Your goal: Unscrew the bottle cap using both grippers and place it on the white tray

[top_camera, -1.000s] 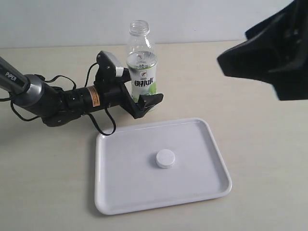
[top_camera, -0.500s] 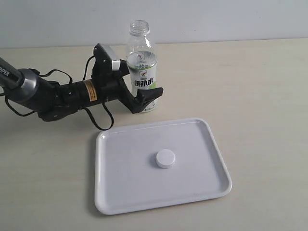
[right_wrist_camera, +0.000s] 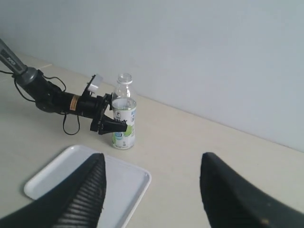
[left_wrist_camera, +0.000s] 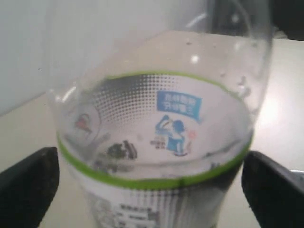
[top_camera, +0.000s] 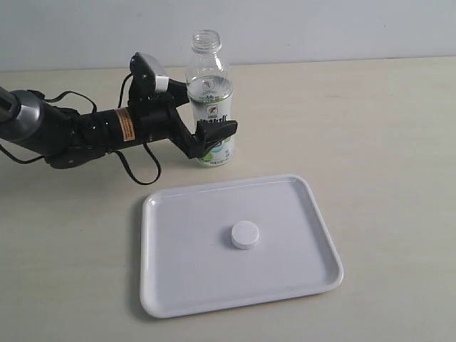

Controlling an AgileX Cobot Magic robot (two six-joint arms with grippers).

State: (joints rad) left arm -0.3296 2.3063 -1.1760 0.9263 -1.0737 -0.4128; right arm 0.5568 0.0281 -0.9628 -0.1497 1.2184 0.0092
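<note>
The clear bottle (top_camera: 209, 92) stands upright and capless on the table behind the white tray (top_camera: 185, 285). The white bottle cap (top_camera: 244, 234) lies flat near the tray's middle. My left gripper (top_camera: 214, 135) is open, its black fingers (left_wrist_camera: 28, 185) flanking the bottle's label (left_wrist_camera: 156, 118) at mid-height. My right gripper (right_wrist_camera: 152, 166) hangs high over the table, open with nothing between its fingers, and it is out of the exterior view. From there I see the bottle (right_wrist_camera: 124, 118), the left gripper (right_wrist_camera: 118, 124) and part of the tray (right_wrist_camera: 123, 185); the cap is hidden.
The left arm (top_camera: 64, 132) with its looping black cables (top_camera: 139, 171) lies low over the table to the left of the bottle. A pale wall (top_camera: 320, 28) runs along the table's back edge.
The right gripper has gone up and out of the exterior view at the upper right. The left arm has risen a little, its jaws still either side of the bottle.
</note>
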